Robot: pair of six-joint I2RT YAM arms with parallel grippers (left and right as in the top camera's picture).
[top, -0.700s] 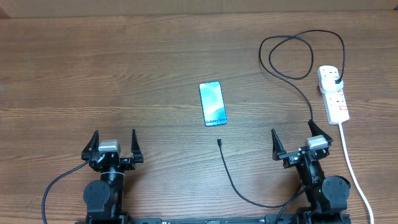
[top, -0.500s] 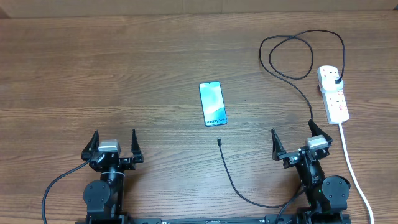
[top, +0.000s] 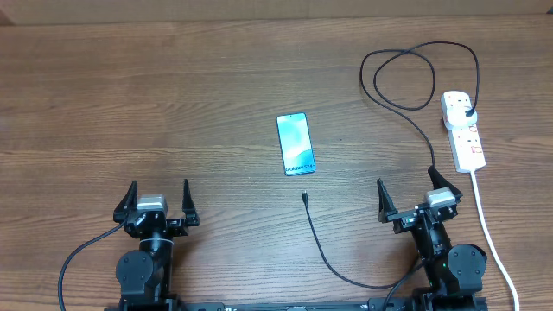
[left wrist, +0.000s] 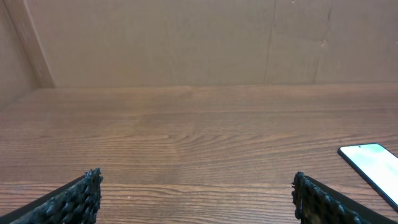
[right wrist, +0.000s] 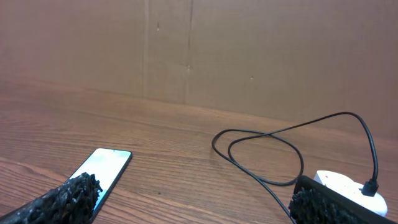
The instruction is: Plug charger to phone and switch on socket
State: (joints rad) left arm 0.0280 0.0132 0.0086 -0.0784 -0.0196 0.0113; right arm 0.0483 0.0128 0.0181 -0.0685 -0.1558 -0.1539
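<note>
The phone [top: 295,143] lies flat mid-table, screen up, "Galaxy S24+" text at its near end. It also shows in the left wrist view [left wrist: 372,162] and the right wrist view [right wrist: 102,168]. The charger cable [top: 328,250] runs from its connector tip [top: 305,196], just below the phone, round past the right arm, loops at the back [right wrist: 261,149] and ends in a black plug [top: 467,113] sitting in the socket strip [top: 464,131]. My left gripper [top: 158,198] and right gripper [top: 408,192] are both open and empty near the front edge.
The strip's thick white cord [top: 492,238] runs down the right side past my right arm. A brown cardboard wall [left wrist: 186,37] stands behind the wooden table [top: 130,104].
</note>
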